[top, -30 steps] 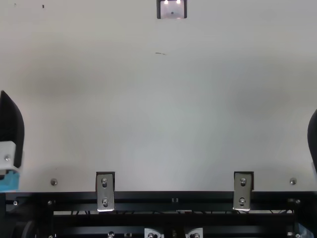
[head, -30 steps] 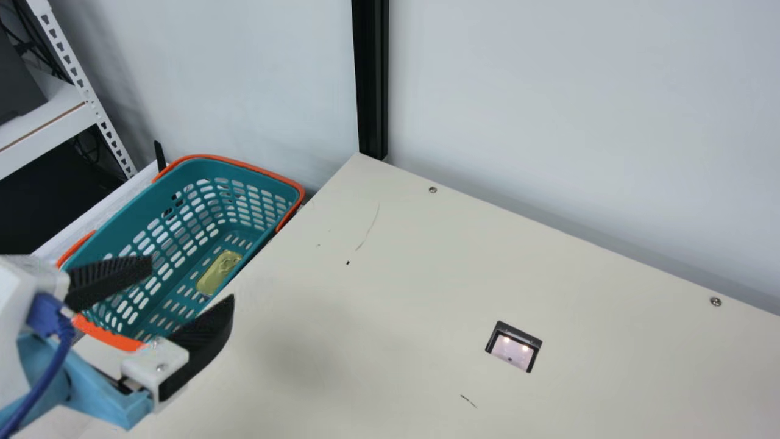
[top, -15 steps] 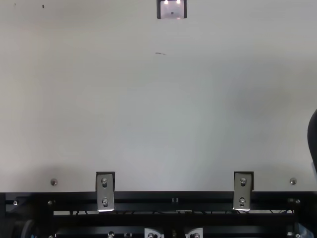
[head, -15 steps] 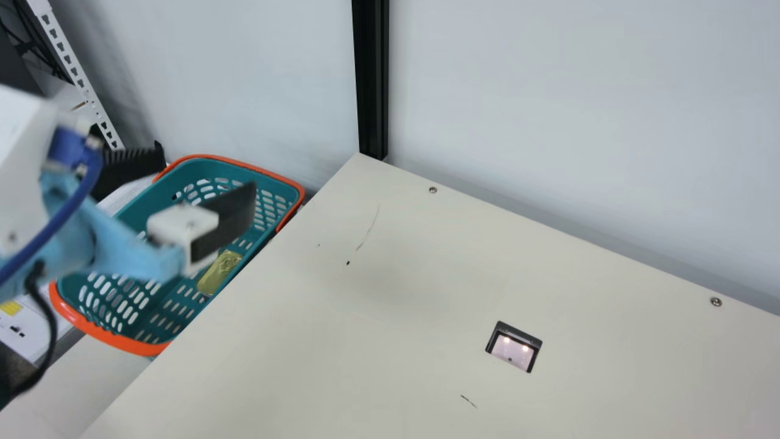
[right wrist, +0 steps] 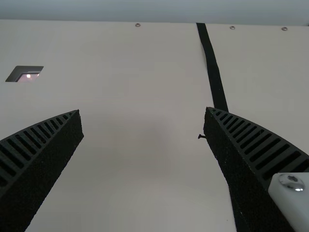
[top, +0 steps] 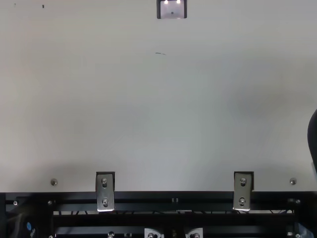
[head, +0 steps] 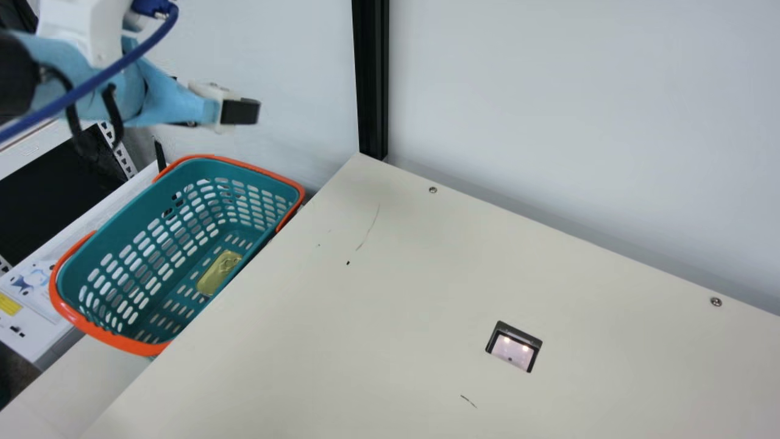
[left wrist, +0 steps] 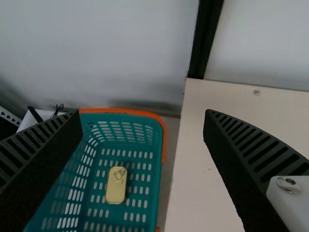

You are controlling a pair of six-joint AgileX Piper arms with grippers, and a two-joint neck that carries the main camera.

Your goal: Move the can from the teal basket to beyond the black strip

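"Currently, where is the can (head: 219, 272) sitting?"

"Pale yellow, ring facing up, it's resting on the floor of the teal basket (head: 131, 346), just beside the tabletop (head: 365, 341). Left pincer (head: 241, 111) is hovering higher than the basket, apart from it, fingers standing wide open."

"And the right pincer (top: 313, 141)?"

"Also standing spread, over the tabletop. Black strip (right wrist: 215, 72) is running across the tabletop, passing partly behind one finger."
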